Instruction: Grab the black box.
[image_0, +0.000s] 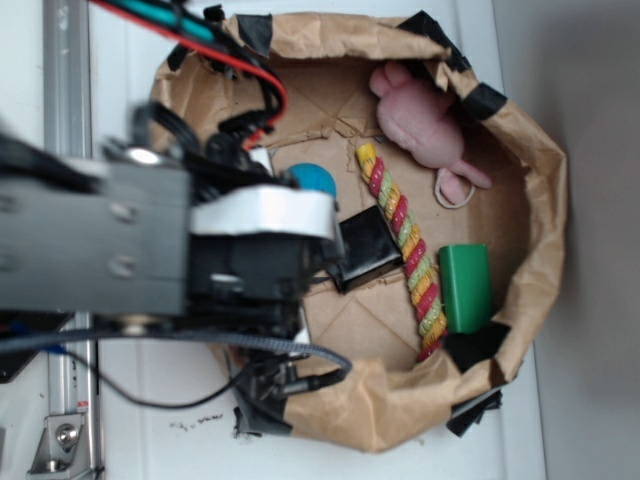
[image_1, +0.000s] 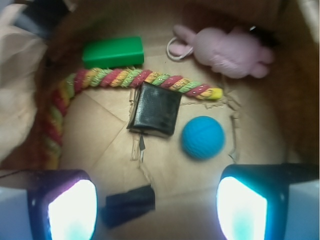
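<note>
Shiny black box in a crinkly paper nest

The black box (image_1: 155, 110), smooth and square with soft corners, lies on the brown paper (image_1: 100, 135), touching the twisted rope (image_1: 145, 80), beside the bumpy blue ball (image_1: 202, 137). The gripper (image_1: 157, 207) hangs open above, apart from it. A fuzzy pink toy (image_1: 230, 50), maybe a bunny, lies near a green block (image_1: 113, 51).

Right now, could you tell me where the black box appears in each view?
Exterior: the black box lies mid-frame, just right of the arm.
Wrist: upper centre, ahead of the open claw.
Shared landmark: the braided rope touches it in both views.
</note>
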